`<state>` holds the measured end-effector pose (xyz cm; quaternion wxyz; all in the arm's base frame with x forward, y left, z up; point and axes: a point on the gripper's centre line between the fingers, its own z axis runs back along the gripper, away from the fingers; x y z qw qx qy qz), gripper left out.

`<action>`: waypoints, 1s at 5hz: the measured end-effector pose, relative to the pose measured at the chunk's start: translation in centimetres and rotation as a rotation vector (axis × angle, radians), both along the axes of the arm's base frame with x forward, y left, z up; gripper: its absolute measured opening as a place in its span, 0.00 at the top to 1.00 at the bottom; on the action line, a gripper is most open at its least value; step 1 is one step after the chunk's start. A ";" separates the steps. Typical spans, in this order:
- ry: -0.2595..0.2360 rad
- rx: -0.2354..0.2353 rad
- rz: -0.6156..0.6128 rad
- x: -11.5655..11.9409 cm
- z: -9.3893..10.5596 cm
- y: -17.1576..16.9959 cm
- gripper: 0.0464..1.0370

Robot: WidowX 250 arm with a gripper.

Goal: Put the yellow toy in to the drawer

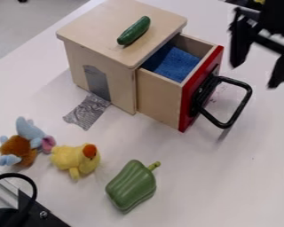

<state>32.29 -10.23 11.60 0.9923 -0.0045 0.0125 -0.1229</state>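
Yellow toy: you can see the soft yellow duck [79,158] lying on the table [203,190], down and to the left in your view. It is outside the drawer. Its orange beak points up.
Drawer: yours is pulled out of the wooden box [106,26]. The drawer [158,98] has a red front and a big black handle [246,99] sticking out.
In the drawer: you have a blue cloth [179,64] lying inside.
Gripper: your black gripper [256,74] is at the top right, past the red front, well apart from the duck.
Fingers: yours are spread wide, with their tips pointing down.
Box top: you can see a dark green cucumber [134,31] lying on it.
Box side: there is shiny grey tape [88,111] by your box, some on its side and some on the table.
Duck's friends: just beside your duck is a soft blue and brown toy [20,150] with a pink part. On the duck's other side, near it, is a green pepper [131,186] lying down.
Bottom left corner: you can see a black cable [32,185] that bends.
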 end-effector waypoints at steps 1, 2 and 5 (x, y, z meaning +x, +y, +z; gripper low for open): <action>-0.026 0.006 0.007 -3.1 0.6 1.5 0.04; -0.061 0.053 -0.037 -6.8 0.1 3.2 0.04; -0.086 0.048 -0.046 -15.6 -5.9 10.3 0.04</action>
